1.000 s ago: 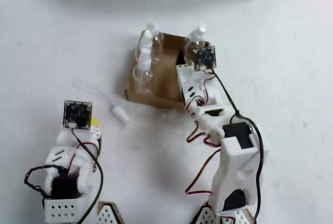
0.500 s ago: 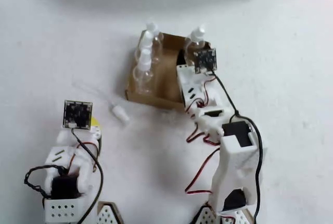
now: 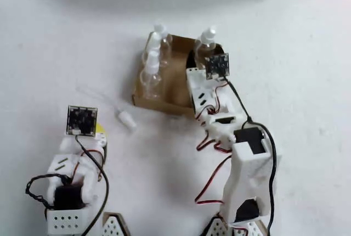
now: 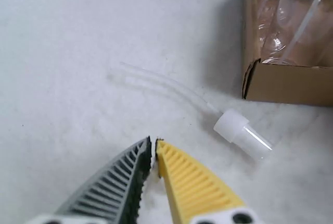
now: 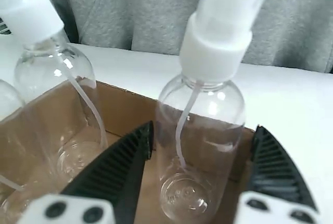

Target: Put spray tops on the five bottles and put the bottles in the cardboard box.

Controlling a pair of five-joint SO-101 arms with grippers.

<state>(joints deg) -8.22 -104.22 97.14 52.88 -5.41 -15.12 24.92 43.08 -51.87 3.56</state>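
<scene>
Moved: right arm point(image 3: 241, 153) has drawn its wrist back a little toward its base; bottle point(image 3: 206, 43) stays put in the box point(image 3: 164, 103).
left tool point(image 4: 152, 148): pressed together, empty, low over the bench point(image 4: 62, 52), near the spray top point(image 4: 237, 127).
spray top: on its side on the bench, tube trailing, just beside the box.
box: other capped bottles point(image 3: 152, 66) upright along its left side.
bottle: capped, upright in the far right corner.
right tool point(image 5: 203, 135): spread, one jaw either side of the bottle, seemingly clear of it.
doing it well: I'd back straight out with jaws wide, so neither clips the bottle and tips it.
</scene>
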